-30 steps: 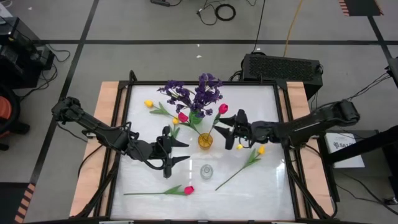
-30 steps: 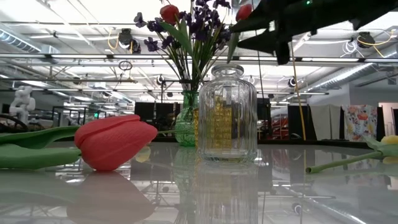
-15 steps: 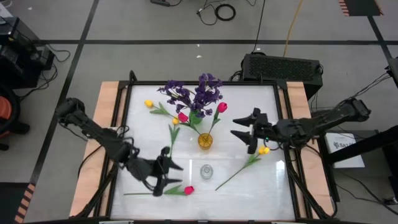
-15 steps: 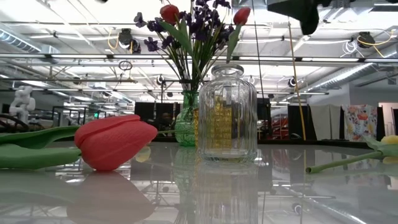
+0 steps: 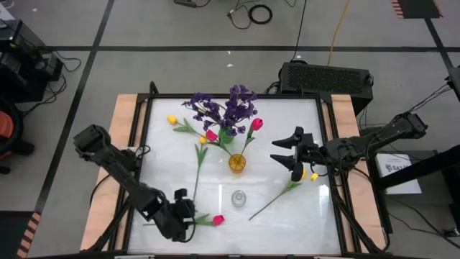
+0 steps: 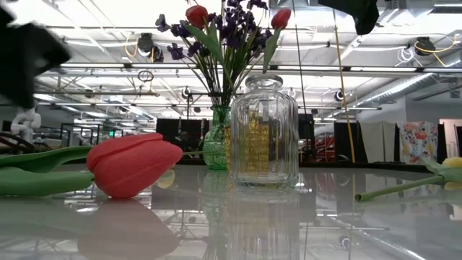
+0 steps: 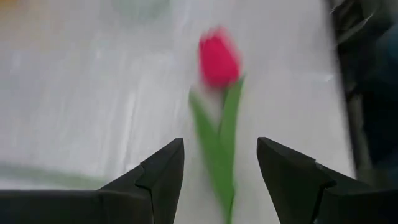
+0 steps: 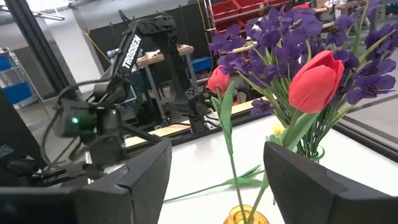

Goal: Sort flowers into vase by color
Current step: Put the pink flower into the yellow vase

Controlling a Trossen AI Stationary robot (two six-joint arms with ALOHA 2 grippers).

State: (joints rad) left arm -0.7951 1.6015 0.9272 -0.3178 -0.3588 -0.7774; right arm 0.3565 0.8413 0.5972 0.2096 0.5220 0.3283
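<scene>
A: Lying on the worktop [image 5: 302, 216], a red tulip [image 5: 218, 219] is framed by the left tool [image 7: 221, 163], spread and empty.

B: Right tool [image 5: 296, 152] is held wide, empty, near an amber vase [image 5: 238, 198]. "TROSSEN" is read.

The sprigs [image 5: 228, 106] were purple, the lying tulip [image 5: 218, 219] pink-red on a green stem, the small vase [image 5: 237, 162] amber, the table [image 5: 280, 223] white.
</scene>
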